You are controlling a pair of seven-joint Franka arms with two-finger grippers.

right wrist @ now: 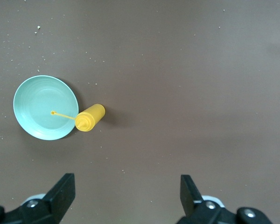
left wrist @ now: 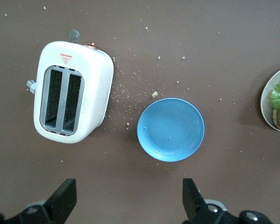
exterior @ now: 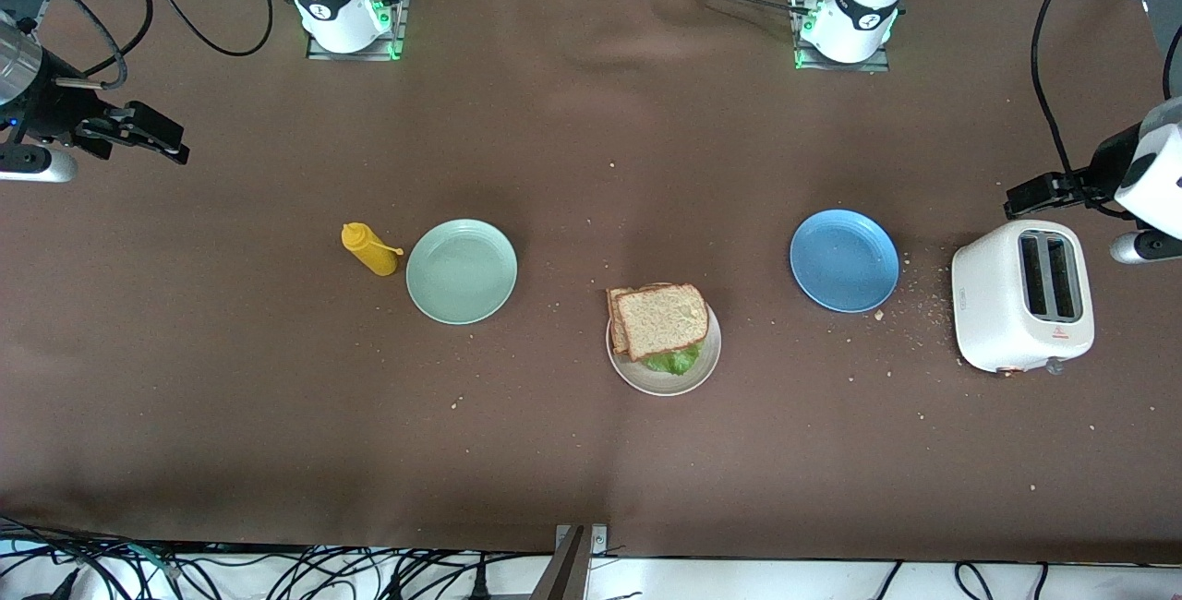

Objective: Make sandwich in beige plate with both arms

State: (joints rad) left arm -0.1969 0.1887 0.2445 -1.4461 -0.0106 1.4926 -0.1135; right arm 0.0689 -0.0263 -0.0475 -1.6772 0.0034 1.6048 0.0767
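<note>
The sandwich (exterior: 661,323) is seen lying on the beige plate (exterior: 646,377), near the middle of the table (exterior: 591,452), with green lettuce (exterior: 672,361) sticking out under the top slice of bread. The beige plate is placed nearer to the front camera than the mint-green plate (exterior: 461,270) and the blue plate (exterior: 844,260). A yellow bottle (exterior: 368,248) is stood just beside the mint-green plate (toward the right arm's end), and a white toaster (exterior: 1022,307) is set near the blue plate, with crumbs scattered between them. The left gripper (left wrist: 128,196) is held up over the table by the toaster, fingers spread wide and nothing in them. The right gripper (right wrist: 126,193) is held over bare cloth at its own end, also wide open and holding nothing
</note>
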